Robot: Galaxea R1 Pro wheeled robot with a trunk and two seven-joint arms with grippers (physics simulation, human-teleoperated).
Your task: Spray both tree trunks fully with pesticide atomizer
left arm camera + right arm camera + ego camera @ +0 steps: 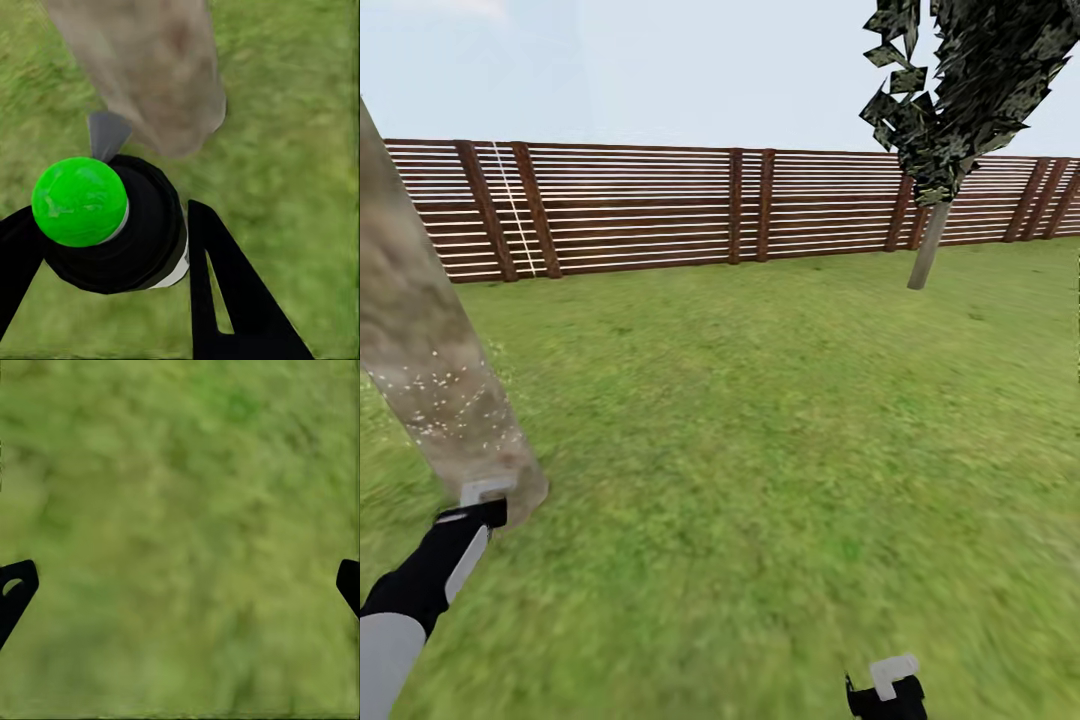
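Observation:
My left gripper (112,251) is shut on the pesticide atomizer (127,247), a black bottle with a white label edge and a top that shows bright green here. Just beyond it rises a thick mottled grey-brown tree trunk (150,67), its base meeting the grass. In the head view that tree trunk (430,390) leans up the left edge with white specks on its lower bark, and my left gripper (478,503) sits close to its foot. My right gripper (890,690) hangs low over the lawn, its fingers (15,589) spread wide with only grass between them.
Green lawn (760,420) stretches to a brown slatted fence (660,205) at the back. A dark-leaved tree with a thin stem (928,245) stands at the far right near the fence.

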